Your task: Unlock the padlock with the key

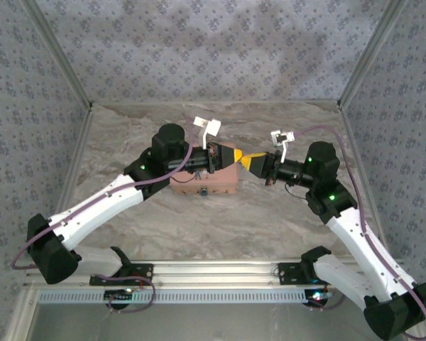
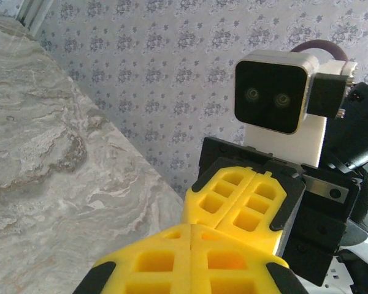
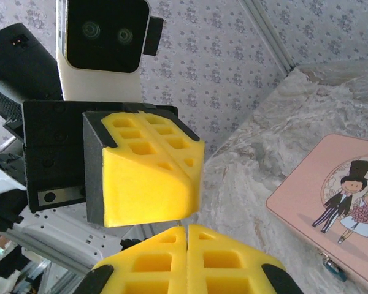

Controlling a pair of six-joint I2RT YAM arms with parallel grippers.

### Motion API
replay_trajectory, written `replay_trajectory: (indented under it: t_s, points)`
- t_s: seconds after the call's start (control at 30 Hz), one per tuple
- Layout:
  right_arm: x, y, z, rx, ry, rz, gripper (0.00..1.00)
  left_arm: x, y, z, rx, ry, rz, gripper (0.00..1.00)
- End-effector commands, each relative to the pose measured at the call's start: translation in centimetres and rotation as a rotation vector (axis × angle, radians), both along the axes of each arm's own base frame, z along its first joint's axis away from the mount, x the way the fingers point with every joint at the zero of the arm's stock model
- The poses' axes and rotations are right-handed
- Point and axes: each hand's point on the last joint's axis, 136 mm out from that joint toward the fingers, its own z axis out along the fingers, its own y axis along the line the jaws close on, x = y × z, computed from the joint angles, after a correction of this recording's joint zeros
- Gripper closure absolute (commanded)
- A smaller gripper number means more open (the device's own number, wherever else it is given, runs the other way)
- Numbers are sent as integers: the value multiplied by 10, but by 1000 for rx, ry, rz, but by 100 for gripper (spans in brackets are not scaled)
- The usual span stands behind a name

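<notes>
Walls (image 1: 213, 50) hung with grey-blue patterned fabric close in three sides of a pale marbled bench (image 1: 284, 220), with metal posts in the far corners. A pink box (image 1: 220, 181) with a cartoon couple on its lid lies flat near the middle of the bench, partly under the left arm. The left end effector (image 1: 234, 155) hangs over the box's far right corner, and the right end effector (image 1: 253, 162) sits just beside the box's right end. They point at each other, tip to tip. On each, the yellow fingers are pressed together. Whether a key is pinched in either cannot be told. The padlock (image 3: 331, 267), a small grey piece, hangs on the clasp at the box's near edge, below and to the left of both tips and touching neither.
</notes>
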Motion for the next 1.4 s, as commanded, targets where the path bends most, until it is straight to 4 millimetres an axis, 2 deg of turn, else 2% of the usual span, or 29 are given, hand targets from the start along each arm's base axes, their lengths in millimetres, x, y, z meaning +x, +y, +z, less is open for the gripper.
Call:
replay_trajectory:
  t_s: [0.0, 0.2, 0.23, 0.27, 0.37, 0.47, 0.63, 0.73, 0.93, 1.37]
  points:
    - [-6, 2, 7, 10, -38, 30, 100, -8, 3, 15, -41, -30, -16, 100]
    - [-7, 1, 1, -49, -65, 4, 100, -6, 3, 15, -42, -32, -4, 100]
    - [-5, 0, -3, -81, -70, -19, 100, -5, 4, 15, -34, -29, 8, 91]
    - [-2, -2, -6, -114, -82, -46, 100, -1, 6, 11, -20, -19, 30, 73]
    - [8, -10, -13, -208, -121, -144, 100, 11, 13, 3, 25, 16, 116, 52]
    - [19, -21, -19, -308, -168, -264, 100, 22, 23, -8, 84, 69, 209, 51]
    - [35, -34, -26, -464, -260, -443, 100, 28, 28, -16, 93, 165, 274, 41]
    - [39, -34, -27, -531, -318, -501, 100, 28, 25, -23, 95, 237, 273, 41]
    - [39, -29, -30, -635, -415, -550, 100, 29, 18, -24, 69, 351, 272, 43]
    - [31, -7, -26, -635, -479, -487, 100, 29, -4, -29, 68, 455, 206, 56]
